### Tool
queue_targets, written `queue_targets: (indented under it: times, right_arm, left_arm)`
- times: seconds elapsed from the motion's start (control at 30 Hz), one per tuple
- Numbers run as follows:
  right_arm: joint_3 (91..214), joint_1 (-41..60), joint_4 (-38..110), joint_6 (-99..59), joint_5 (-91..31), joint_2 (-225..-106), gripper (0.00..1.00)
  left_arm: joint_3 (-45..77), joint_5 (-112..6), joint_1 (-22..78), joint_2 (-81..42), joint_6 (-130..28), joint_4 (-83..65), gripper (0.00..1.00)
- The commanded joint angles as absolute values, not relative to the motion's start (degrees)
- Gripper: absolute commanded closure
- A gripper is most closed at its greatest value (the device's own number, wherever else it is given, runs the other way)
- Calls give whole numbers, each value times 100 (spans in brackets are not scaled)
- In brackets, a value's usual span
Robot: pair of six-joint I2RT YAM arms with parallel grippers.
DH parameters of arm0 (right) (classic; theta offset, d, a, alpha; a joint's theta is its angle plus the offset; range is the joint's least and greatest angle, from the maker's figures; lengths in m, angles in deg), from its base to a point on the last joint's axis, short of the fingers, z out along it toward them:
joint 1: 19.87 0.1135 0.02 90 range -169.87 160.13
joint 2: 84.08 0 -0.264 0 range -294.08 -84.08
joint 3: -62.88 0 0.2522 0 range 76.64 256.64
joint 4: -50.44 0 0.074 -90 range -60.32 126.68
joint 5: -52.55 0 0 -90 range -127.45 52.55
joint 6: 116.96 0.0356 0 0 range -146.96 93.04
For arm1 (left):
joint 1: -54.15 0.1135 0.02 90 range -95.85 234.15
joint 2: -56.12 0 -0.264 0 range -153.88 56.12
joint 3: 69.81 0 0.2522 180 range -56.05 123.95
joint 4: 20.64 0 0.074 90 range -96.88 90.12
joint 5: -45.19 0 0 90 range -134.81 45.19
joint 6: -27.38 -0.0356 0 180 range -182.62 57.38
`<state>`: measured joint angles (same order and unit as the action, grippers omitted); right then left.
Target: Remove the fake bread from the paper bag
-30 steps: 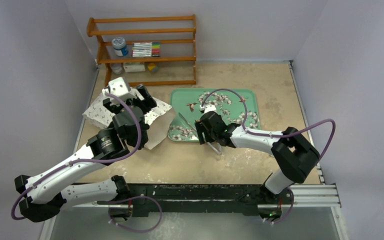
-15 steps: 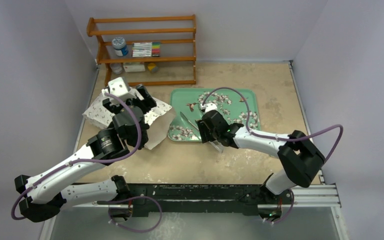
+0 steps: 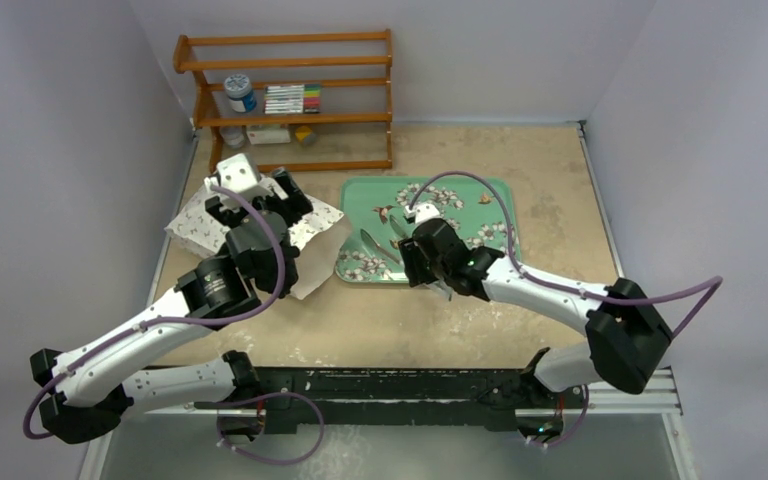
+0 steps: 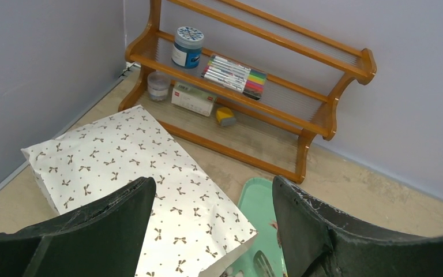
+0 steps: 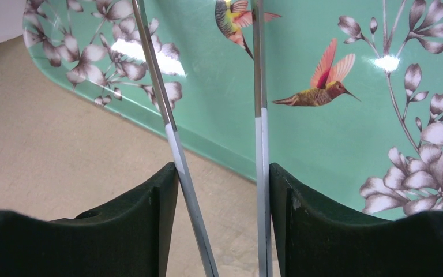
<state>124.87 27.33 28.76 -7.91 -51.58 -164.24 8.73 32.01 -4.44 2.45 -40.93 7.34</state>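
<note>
**Over the tray's near-left corner, tongs in the right gripper**

Over the near-left corner of the tray (image 3: 480, 190) the right gripper (image 5: 224, 179) has its fingers (image 5: 150, 213) pressed on the two arms of metal tongs (image 5: 259, 86). One arm lies against each inner face. The fingers are about half closed, and the tongs' arms stand apart. In the top view the tongs point away from the gripper, toward the far left across the tray's floral surface.

At the left edge of the tabletop (image 3: 550, 160) the bag (image 4: 127, 167) lies flat on its side. Its far end is near the rack (image 3: 290, 100) in the far-left corner, and its near-right corner is just beside the tray's left rim. The left gripper (image 4: 212, 190) hangs above the bag with its jaws wide apart and nothing between them.

No bread shows in any view. Whether it is inside the bag cannot be told from these views.
</note>
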Motion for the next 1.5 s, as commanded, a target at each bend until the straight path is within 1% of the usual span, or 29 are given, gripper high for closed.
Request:
queue_targets:
  times: [0.0,0.3,0.57,0.97,1.17,1.33,1.47]
  right_arm:
    - [12480,2802,2726,-851,-5120,-15986,44]
    - [12437,2920,2382,-671,-4913,-15298,45]
    - [12588,3314,1982,-525,-4940,-14784,46]
    - [12820,3777,1699,-528,-4801,-14146,46]
    - [12898,4002,2128,-700,-4643,-14245,46]
    - [12928,4054,2701,-906,-4697,-14685,46]
    - [13008,4057,3223,-1060,-4846,-15169,45]
  left_arm:
    - [985,3323,-450,223,-4277,497,26]
    - [1041,3329,-419,92,-4376,438,25]
    - [1335,3089,-160,-116,-3925,1086,25]
    - [1431,2843,122,-152,-3618,1401,25]
    - [1524,2706,211,-203,-3475,1551,25]
    - [1584,2474,370,-259,-3372,1726,25]
    - [1580,2093,687,-306,-3319,1780,24]
